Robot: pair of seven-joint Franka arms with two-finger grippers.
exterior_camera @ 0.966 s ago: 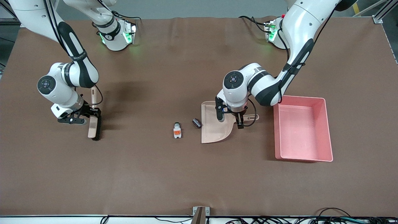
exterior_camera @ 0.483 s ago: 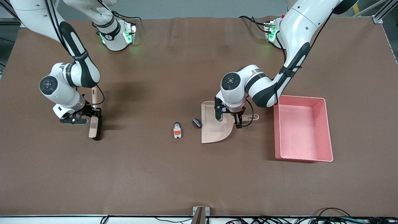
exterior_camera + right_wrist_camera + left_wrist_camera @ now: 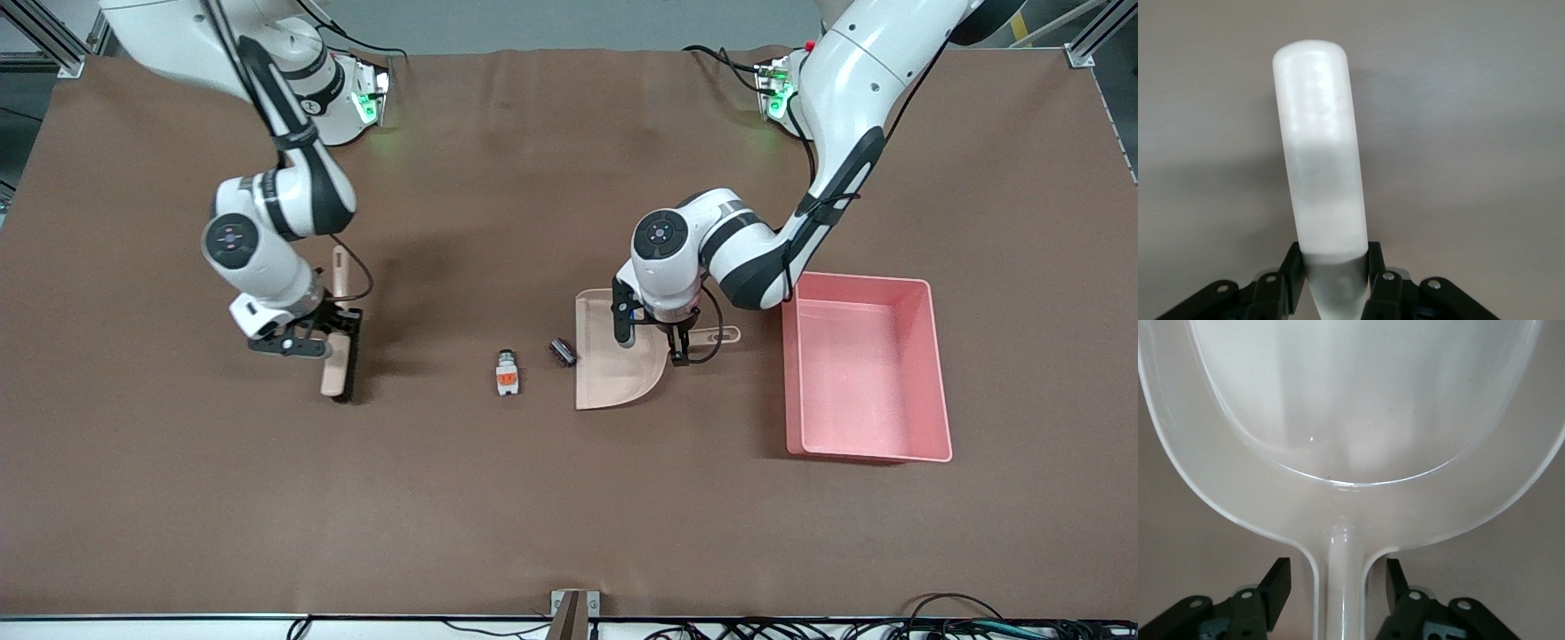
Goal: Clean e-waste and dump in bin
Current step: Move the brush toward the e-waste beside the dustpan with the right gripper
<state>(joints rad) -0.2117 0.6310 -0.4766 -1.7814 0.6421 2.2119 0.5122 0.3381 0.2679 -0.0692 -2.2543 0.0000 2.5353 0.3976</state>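
Observation:
The e-waste lies on the brown table: a white-grey cylinder with an orange label [image 3: 507, 372] and a dark ribbed block [image 3: 563, 351] just at the mouth of the beige dustpan [image 3: 613, 378]. My left gripper [image 3: 653, 342] is open, its fingers on either side of the dustpan's handle [image 3: 1338, 547] without touching it; the pan [image 3: 1351, 420] is empty. My right gripper [image 3: 331, 336] is shut on the handle of the beige black-bristled brush [image 3: 340, 372], which shows in the right wrist view [image 3: 1318, 147]. The brush is apart from the e-waste, toward the right arm's end. The pink bin [image 3: 858, 373] stands beside the dustpan.
The bin is empty and stands toward the left arm's end of the table. Bare brown table lies between the brush and the e-waste. A small metal bracket [image 3: 573, 604] sits at the table edge nearest the front camera.
My right arm has carried the brush toward the e-waste, about a third of the way. The left gripper has stayed open at the dustpan handle, shifting only slightly.

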